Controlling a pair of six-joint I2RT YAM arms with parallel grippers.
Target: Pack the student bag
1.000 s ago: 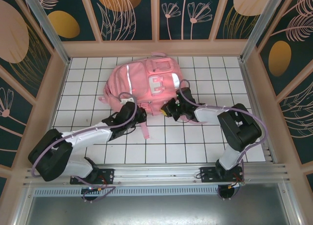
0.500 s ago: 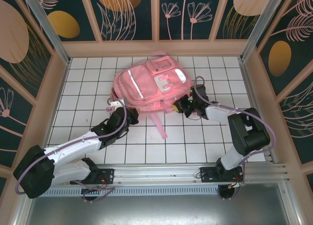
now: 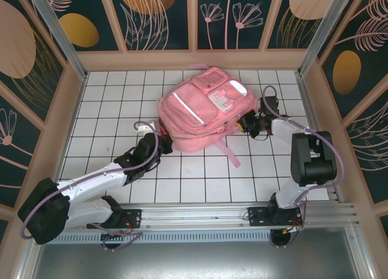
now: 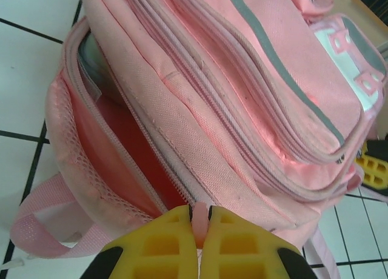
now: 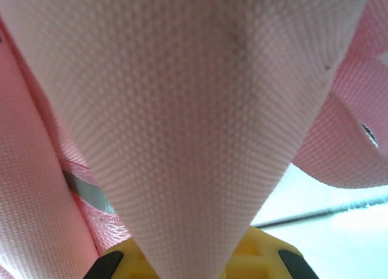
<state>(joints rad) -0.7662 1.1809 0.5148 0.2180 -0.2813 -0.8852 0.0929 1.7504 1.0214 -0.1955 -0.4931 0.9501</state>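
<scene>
The left claw [image 4: 200,213] pinched a tab [image 4: 199,229] at the bag's [image 3: 203,106] open near edge and the right claw [image 3: 245,124] gripped its right-side fabric, apparently to spread the opening for packing.

White gridded tabletop [image 3: 109,109], dark floral wall panels [image 3: 163,18]

Pink student bag [image 3: 203,112] with silvery reflective stripes, and a redder lining inside its open compartment. White-tiled tabletop [image 3: 109,97] with dark grid lines. Yellow fingers on left gripper [image 4: 200,215] and right gripper [image 3: 244,122]. Dark teal walls [image 3: 163,24] with gold ovals and pale line-drawn flowers.
</scene>
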